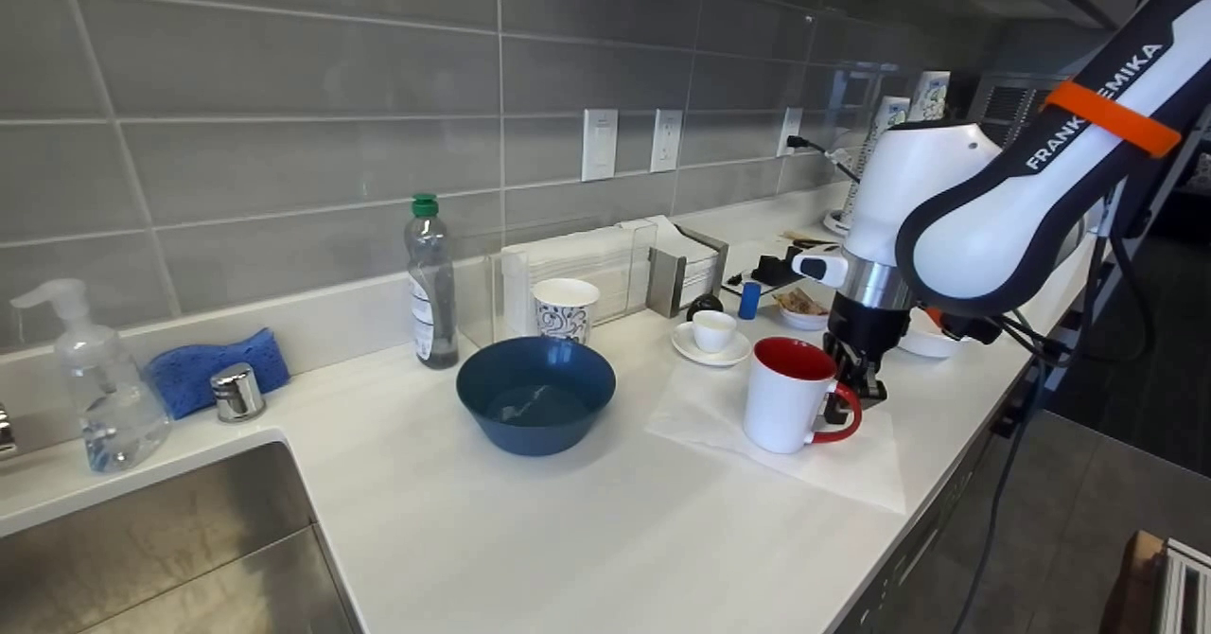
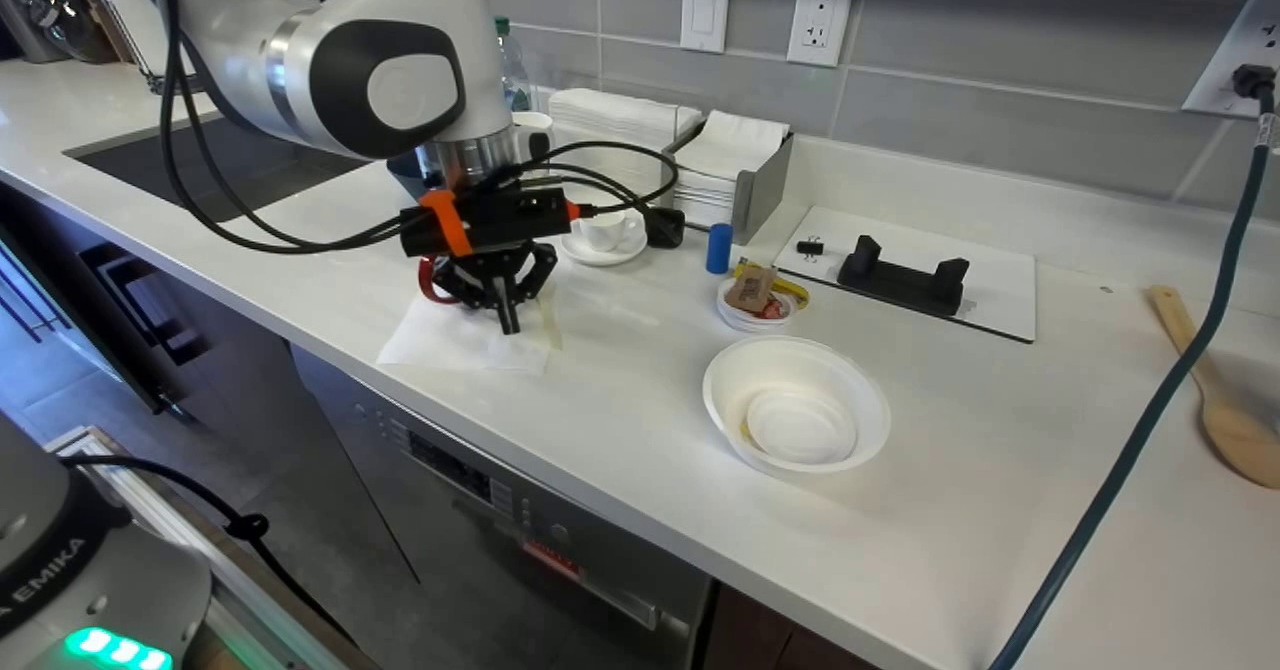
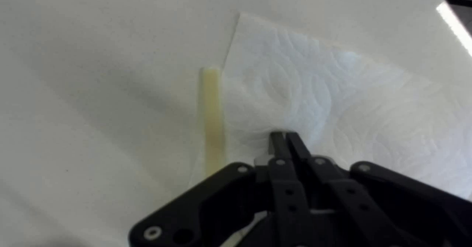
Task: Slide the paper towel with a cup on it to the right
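Jaws drawn together, any pinch of paper indiscernible, stood at the paper towel [image 3: 332, 88] on the desk [image 1: 587, 530], just right of the upright red mug [image 1: 787, 393] it bore; securing the towel seemed the step in hand, with a slow, low rightward pull called for next.

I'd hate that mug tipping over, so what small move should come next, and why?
Probably a short, slow drag of the paper towel to the right: the closed gripper seems to press down on it, and the mug stands upright on it, so a sudden jerk might topple the mug.
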`<state>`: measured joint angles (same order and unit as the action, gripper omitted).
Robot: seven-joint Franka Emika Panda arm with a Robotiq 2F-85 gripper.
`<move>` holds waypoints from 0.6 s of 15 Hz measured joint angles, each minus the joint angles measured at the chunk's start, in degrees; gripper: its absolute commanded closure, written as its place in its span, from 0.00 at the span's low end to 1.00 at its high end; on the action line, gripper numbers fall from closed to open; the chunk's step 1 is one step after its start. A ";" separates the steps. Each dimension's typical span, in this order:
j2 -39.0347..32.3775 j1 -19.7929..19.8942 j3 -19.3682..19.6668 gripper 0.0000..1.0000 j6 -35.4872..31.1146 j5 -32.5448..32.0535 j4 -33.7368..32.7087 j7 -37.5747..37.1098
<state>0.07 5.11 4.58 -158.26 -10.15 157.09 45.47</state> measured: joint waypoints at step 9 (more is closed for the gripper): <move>0.27 -0.69 -0.40 0.01 0.14 4.54 0.01 3.61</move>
<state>0.34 4.42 4.18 -158.12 -5.60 157.09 49.08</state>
